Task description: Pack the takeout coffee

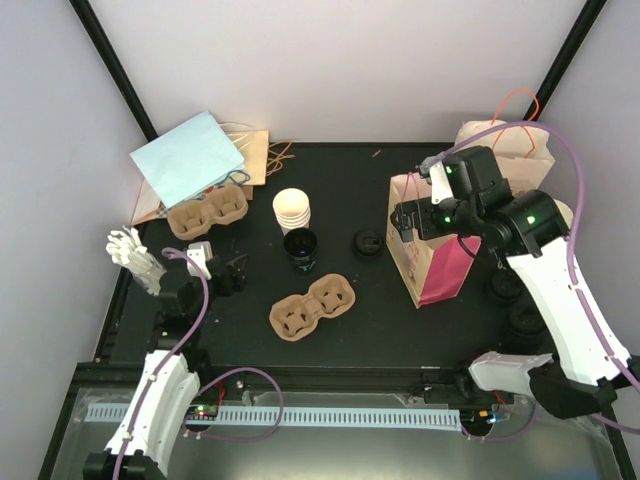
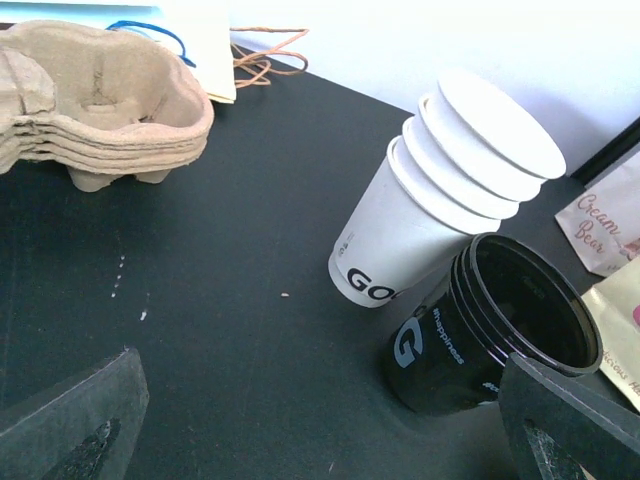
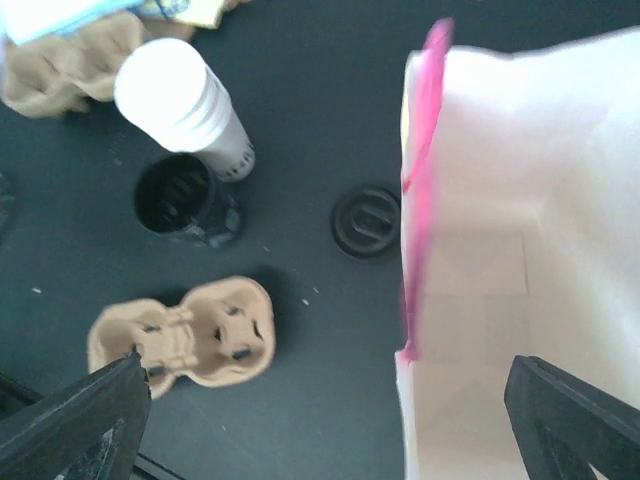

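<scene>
Black table (image 1: 400, 330), white walls. Right gripper (image 1: 408, 220) hangs over the open bag (image 1: 432, 262) at right, jaws apart, empty. Left gripper (image 1: 232, 272) sits low at near left, jaws apart, empty. Centre: white cup stack (image 1: 292, 210), black cup (image 1: 300, 246) just beside it, lid (image 1: 367, 243), 1 carrier (image 1: 313, 308) nearer.

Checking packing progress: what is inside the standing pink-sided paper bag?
Looking down into the pink-sided paper bag, only bare white walls and a creased floor show, with nothing lying in it. Its right corner lies outside the frame, unseen.
</scene>
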Controlling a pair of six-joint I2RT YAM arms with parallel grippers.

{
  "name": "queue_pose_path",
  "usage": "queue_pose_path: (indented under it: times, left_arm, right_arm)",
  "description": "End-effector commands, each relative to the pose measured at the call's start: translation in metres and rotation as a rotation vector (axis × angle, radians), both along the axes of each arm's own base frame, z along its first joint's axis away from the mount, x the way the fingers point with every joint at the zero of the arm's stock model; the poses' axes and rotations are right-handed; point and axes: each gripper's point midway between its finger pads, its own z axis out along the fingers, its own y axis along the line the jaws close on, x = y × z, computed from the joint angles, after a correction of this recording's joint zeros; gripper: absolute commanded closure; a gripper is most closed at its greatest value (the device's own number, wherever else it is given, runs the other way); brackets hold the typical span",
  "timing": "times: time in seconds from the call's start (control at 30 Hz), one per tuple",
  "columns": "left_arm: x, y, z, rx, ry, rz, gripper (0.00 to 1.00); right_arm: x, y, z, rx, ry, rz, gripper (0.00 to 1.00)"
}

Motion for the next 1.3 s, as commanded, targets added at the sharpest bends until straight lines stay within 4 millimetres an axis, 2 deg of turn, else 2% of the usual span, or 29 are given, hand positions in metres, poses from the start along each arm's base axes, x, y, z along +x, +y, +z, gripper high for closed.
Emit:
queue_pose_path:
  times: [0.0, 0.13, 0.2, 0.33, 0.47, 0.57, 0.67, 0.8, 0.93, 1.03, 1.17, 1.27]
  left_arm:
    - [0.002, 0.010, 0.003, -0.024, 0.018, 0.071, 0.01]
    - [0.001, 0.036, 0.000, -0.021, 0.053, 0.238, 0.01]
    - [0.001, 0.039, -0.001, -0.043, 0.052, 0.260, 0.01]
    - [0.000, 0.008, 0.012, -0.079, 0.005, 0.076, 0.01]
    - [-0.004, -0.005, 0.017, -0.098, 0.074, 0.004, 0.01]
    - [-0.010, -0.018, 0.015, -0.115, 0.137, -0.067, 0.01]
    - [-0.021, -0.044, 0.016, -0.127, 0.174, -0.199, 0.01]
    - [-0.036, -0.068, 0.013, -0.114, 0.223, -0.265, 0.01]
    - [-0.042, -0.076, 0.012, -0.118, 0.234, -0.285, 0.01]
    - [-0.047, -0.080, 0.008, -0.111, 0.257, -0.309, 0.02]
    - [-0.053, -0.083, -0.003, -0.120, 0.303, -0.328, 0.02]
    - [-0.052, -0.081, -0.006, -0.121, 0.302, -0.312, 0.02]
  right_arm:
    - [-0.003, 0.018, 0.040, 0.148, -0.119, 0.070, 0.00]
    - [-0.005, 0.011, 0.061, 0.208, -0.210, 0.021, 0.00]
    - [-0.009, 0.005, 0.070, 0.237, -0.262, 0.004, 0.00]
    - [-0.023, -0.006, 0.081, 0.296, -0.366, -0.006, 0.00]
    - [-0.039, -0.006, 0.081, 0.329, -0.390, 0.048, 0.00]
    - [-0.050, 0.008, 0.069, 0.358, -0.327, 0.135, 0.00]
    - [-0.059, 0.024, 0.053, 0.403, -0.237, 0.205, 0.00]
    - [-0.069, 0.051, 0.037, 0.450, -0.120, 0.296, 0.00]
    - [-0.069, 0.072, 0.017, 0.320, -0.130, 0.309, 0.00]
    - [-0.079, 0.101, 0.003, 0.242, -0.111, 0.370, 0.00]
    - [-0.081, 0.131, -0.026, 0.137, -0.087, 0.395, 0.00]
    - [-0.078, 0.143, -0.052, 0.085, -0.055, 0.394, 0.00]
